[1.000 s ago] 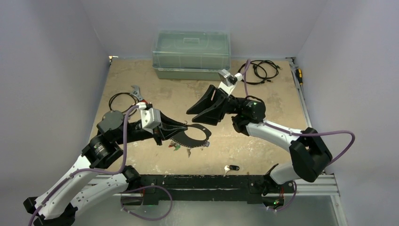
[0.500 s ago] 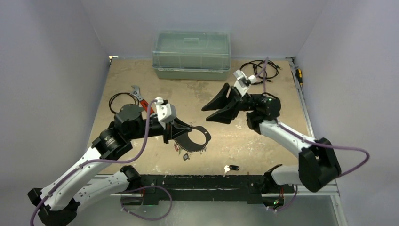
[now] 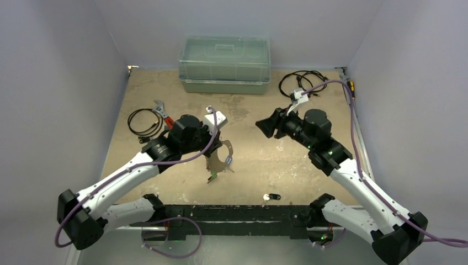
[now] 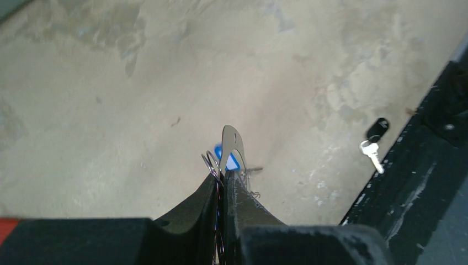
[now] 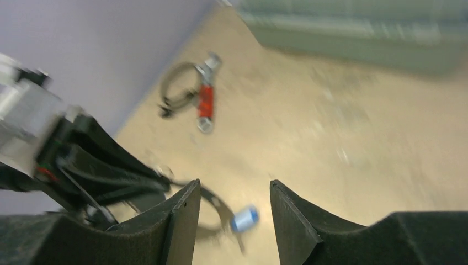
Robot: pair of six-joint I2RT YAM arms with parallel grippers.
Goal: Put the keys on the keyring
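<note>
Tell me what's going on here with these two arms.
The left tool is shut on the keyring and holds it up edge-on over the table, with at least a blue-tagged key hanging on it. The right tool is open and empty, off to the side and facing the ring. One black-tagged key lies loose near the table's front edge, not yet on the ring.

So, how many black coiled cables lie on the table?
2. One black cable lies at the left, beside the red-handled wrench; the other cable lies far right, to the right of the clear plastic box. None seems hidden.
</note>
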